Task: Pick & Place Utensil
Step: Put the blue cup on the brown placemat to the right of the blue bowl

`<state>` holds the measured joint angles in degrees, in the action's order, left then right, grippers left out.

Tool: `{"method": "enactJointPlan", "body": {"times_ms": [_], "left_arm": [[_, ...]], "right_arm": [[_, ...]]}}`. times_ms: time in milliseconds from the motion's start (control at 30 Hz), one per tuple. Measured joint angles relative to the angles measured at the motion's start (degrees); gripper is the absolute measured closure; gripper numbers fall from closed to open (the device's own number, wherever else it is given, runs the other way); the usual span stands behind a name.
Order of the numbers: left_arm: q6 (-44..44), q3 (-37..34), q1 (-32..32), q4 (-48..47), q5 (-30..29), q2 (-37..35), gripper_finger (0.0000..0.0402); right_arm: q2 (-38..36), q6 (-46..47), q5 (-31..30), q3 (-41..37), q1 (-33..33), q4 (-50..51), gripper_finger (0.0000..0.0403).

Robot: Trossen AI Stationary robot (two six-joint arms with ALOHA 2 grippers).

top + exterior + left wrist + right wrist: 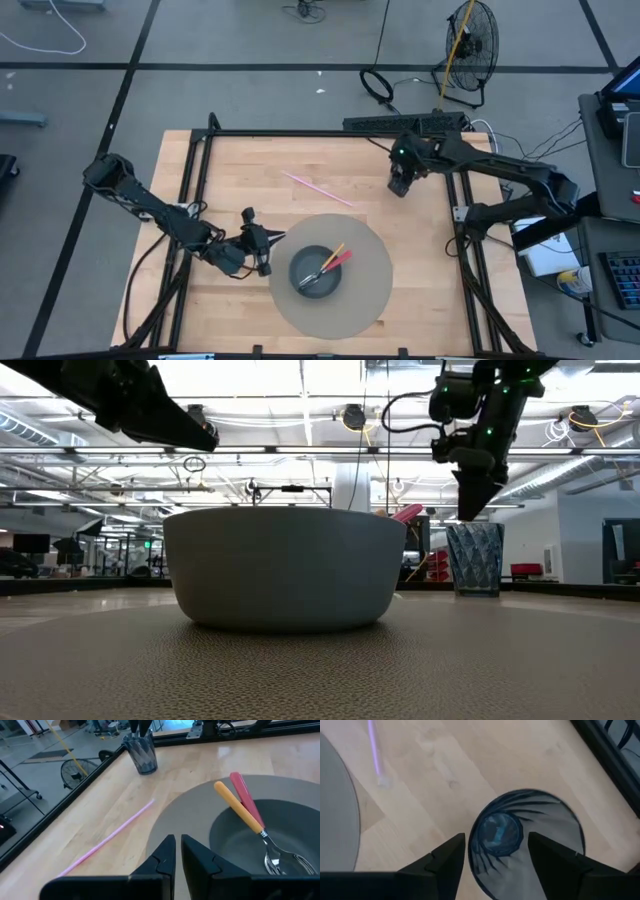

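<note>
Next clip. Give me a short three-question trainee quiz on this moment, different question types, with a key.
1. True or false: the pink straw lies inside the grey bowl.
2. Which gripper hangs directly above the blue cup? A) the left gripper B) the right gripper C) neither
3. Fill in: the bowl holds two utensils, one with a yellow handle and one with a ____ handle.

Key
1. False: it lies on the bare wooden table, apart from the round mat.
2. B: the right gripper, fingers spread, is over the cup; the left gripper is beside the bowl.
3. Pink.
</note>
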<state>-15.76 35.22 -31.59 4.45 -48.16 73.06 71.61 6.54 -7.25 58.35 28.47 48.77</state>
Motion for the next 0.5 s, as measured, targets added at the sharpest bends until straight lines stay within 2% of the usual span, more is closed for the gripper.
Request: {"method": "enactJointPlan", "body": {"times_ms": [500], "left_arm": [[-0.9,0.0,0.0,-0.2,0.0,0.0,0.0366]], "right_arm": [[0.5,-0.4,0.2,-1.1,0.0,-0.5,0.0202]]}}
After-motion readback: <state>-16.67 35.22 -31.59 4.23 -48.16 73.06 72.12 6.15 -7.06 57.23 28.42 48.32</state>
